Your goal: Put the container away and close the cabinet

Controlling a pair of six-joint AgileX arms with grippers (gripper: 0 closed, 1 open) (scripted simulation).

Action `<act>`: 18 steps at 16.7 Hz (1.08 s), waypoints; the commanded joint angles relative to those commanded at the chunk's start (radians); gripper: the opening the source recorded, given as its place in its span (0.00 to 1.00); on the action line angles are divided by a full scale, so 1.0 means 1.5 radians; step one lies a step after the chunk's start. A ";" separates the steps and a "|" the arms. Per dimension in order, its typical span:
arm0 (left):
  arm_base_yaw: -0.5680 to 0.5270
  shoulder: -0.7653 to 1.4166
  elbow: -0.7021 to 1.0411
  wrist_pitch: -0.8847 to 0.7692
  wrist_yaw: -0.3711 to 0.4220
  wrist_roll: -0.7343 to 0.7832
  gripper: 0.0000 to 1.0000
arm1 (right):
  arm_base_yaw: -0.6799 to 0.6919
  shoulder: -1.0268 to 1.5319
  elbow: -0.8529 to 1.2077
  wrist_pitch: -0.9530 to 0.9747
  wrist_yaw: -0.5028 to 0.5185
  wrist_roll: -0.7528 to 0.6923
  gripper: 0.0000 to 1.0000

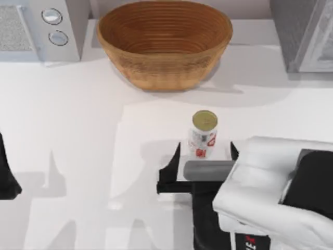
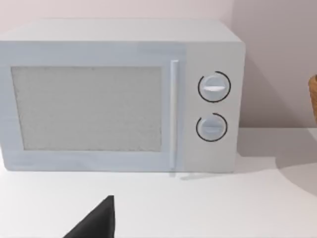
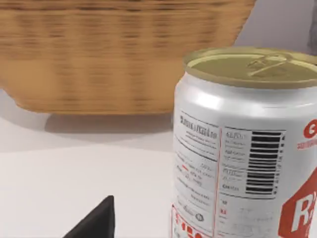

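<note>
Small upright cylindrical can (image 1: 203,134), dull gold top, white label with red and grey marks, stands on the white desk (image 1: 78,114) a little right of centre, nearer the front edge than the back. In the right wrist view the can (image 3: 247,144) sits close up, barcode and red lettering facing the camera.

Right hand (image 1: 203,154) at the can from the front side. Fingers spread wide: one dark fingertip (image 1: 175,156) to the can's left, the other just beside its right, the can's base between them. Cannot tell whether either finger touches the label. White arm housing (image 1: 270,187) runs off toward the front right corner.

Large woven brown basket bowl (image 1: 164,44) behind the can, well apart from it, at the back of the desk near centre.

Pale grey microwave oven with two round dials (image 1: 44,28) at the back left corner; door shut in the left wrist view (image 2: 119,96). Grey cabinet-like box (image 1: 304,34) at the back right corner.

Left arm (image 1: 8,177) parked at the left edge; cannot tell the left hand's state.
</note>
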 joint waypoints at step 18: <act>0.000 0.000 0.000 0.000 0.000 0.000 1.00 | -0.097 0.020 0.096 -0.075 -0.097 -0.001 1.00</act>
